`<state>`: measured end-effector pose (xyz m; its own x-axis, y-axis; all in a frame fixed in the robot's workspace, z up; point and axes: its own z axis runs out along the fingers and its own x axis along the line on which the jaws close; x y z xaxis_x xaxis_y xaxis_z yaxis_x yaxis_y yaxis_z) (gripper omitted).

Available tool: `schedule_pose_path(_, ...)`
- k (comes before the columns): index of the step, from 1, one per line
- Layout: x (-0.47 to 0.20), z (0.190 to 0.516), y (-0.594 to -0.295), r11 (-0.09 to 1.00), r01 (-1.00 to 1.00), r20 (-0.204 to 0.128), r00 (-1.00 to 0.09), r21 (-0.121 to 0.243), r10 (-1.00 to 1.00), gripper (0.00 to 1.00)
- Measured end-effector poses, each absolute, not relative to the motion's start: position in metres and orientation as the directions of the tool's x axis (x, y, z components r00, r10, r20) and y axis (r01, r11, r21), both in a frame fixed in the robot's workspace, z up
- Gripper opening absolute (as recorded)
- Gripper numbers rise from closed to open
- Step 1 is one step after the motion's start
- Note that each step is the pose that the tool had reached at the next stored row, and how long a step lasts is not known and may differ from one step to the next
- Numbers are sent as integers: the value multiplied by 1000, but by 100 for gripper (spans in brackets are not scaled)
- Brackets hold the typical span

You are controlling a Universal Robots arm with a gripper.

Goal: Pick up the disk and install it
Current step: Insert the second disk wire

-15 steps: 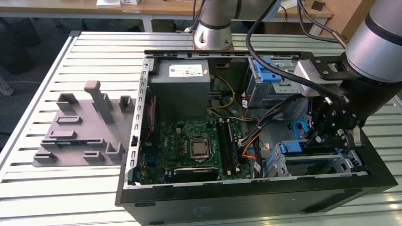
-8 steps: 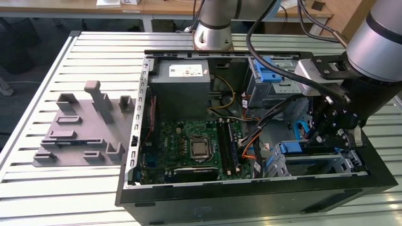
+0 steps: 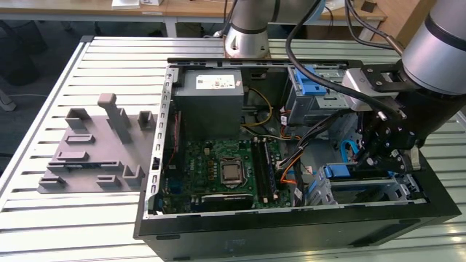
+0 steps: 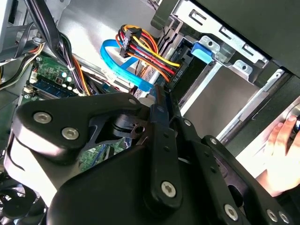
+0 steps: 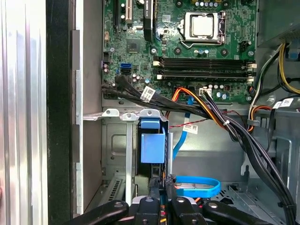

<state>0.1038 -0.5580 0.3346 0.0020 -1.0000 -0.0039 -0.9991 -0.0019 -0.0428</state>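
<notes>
On a slatted metal table (image 3: 87, 218) we find an open computer case (image 3: 291, 229), motherboard (image 3: 226, 169) exposed. We see the gripper (image 3: 378, 158) lowered into the drive cage (image 3: 364, 188) at the exterior view's right, its fingers (image 5: 161, 199) closed on the disk (image 5: 153, 145), which stands on edge in the cage slot. A hand (image 4: 281, 159) rests near the case.

The disk (image 5: 153, 146) — edge-on in its bay — hides partly behind the gripper (image 5: 161, 202).

Slatted metal table (image 3: 43, 207), open computer case (image 3: 291, 229), grey fixture plate (image 3: 95, 158) beside it
</notes>
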Motion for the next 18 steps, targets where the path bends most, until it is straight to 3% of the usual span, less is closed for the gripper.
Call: schedule_pose_path(18, 106, 329, -558, 5, -999, -5, -5, -41, -1000, 17)
